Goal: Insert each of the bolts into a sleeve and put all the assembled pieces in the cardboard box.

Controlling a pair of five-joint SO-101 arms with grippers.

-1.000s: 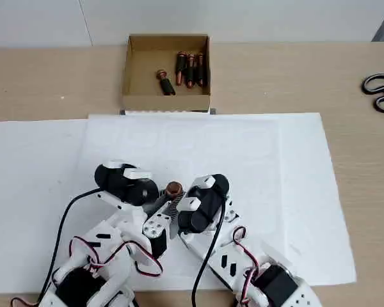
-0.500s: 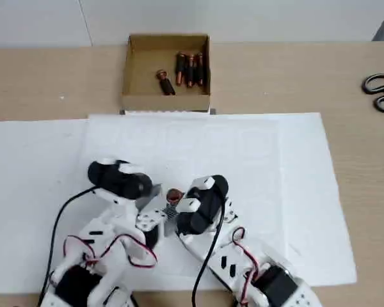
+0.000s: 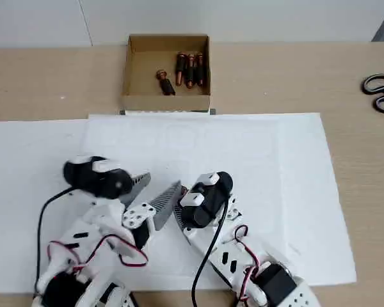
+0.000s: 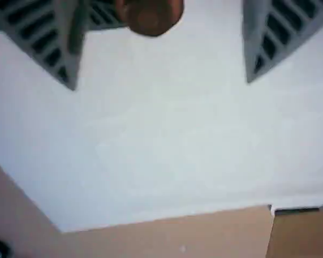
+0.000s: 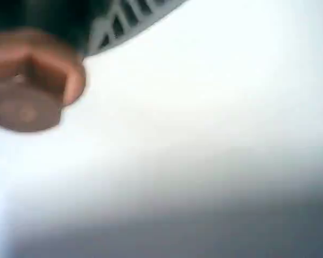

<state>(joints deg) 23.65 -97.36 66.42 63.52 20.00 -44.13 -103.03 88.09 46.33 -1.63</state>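
Observation:
My left gripper (image 3: 163,181) hangs open over the white paper, its two grey fingers (image 4: 54,43) spread wide with nothing between them. Just beyond them in the left wrist view is the copper bolt head (image 4: 151,13). My right gripper (image 3: 180,206) sits right beside the left one, shut on a dark sleeve with the copper bolt (image 5: 32,88) pushed into it; one grey finger (image 5: 129,19) shows next to the sleeve. The cardboard box (image 3: 133,64) stands at the far edge of the paper and holds several assembled pieces (image 3: 191,69).
A large white paper sheet (image 3: 262,166) covers the table in front of both arms. Scissors (image 3: 381,91) lie on the bare table at the far right. The box corner (image 4: 304,231) shows in the left wrist view.
My left gripper has opened, let go of the bolt and drawn back to the left. The right arm has kept its place with the sleeve and bolt.

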